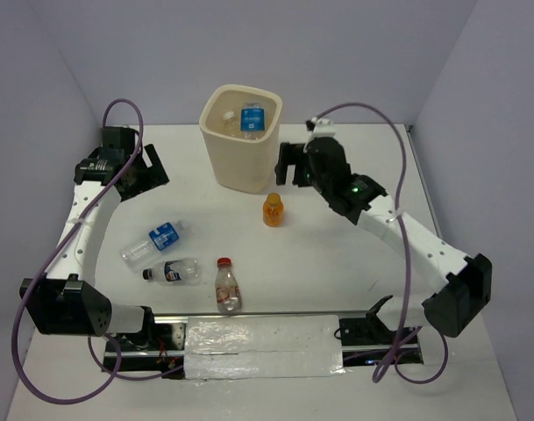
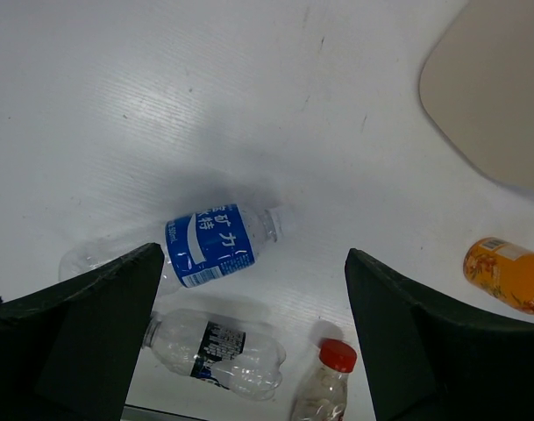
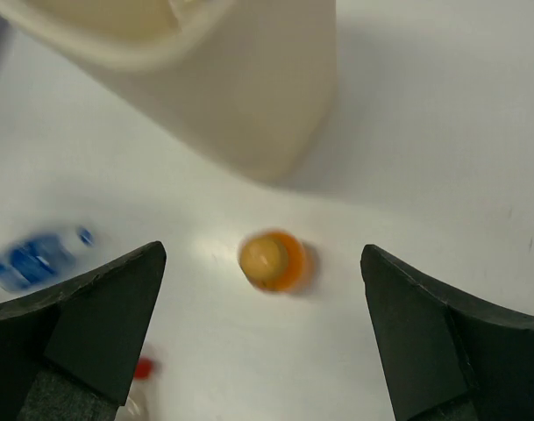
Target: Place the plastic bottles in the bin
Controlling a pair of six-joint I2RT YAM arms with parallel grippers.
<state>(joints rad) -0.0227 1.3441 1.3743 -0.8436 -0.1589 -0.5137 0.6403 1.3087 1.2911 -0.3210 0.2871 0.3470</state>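
The cream bin [image 1: 241, 136] stands at the back centre with a blue-labelled bottle [image 1: 252, 119] inside it. An orange bottle [image 1: 273, 210] stands upright in front of the bin. Lying on the table are a second blue-labelled bottle [image 1: 153, 242], a black-capped bottle [image 1: 172, 272] and a red-capped bottle [image 1: 227, 285]. My left gripper [image 1: 144, 175] hovers open, high above the blue-labelled bottle [image 2: 210, 244] and the black-capped one [image 2: 214, 351], holding nothing. My right gripper [image 1: 286, 167] is open and empty beside the bin's right wall, over the orange bottle [image 3: 271, 260].
White walls close in the table on the left, back and right. A foil-covered mounting bar [image 1: 262, 338] runs along the near edge between the arm bases. Purple cables [image 1: 126, 110] loop above both arms.
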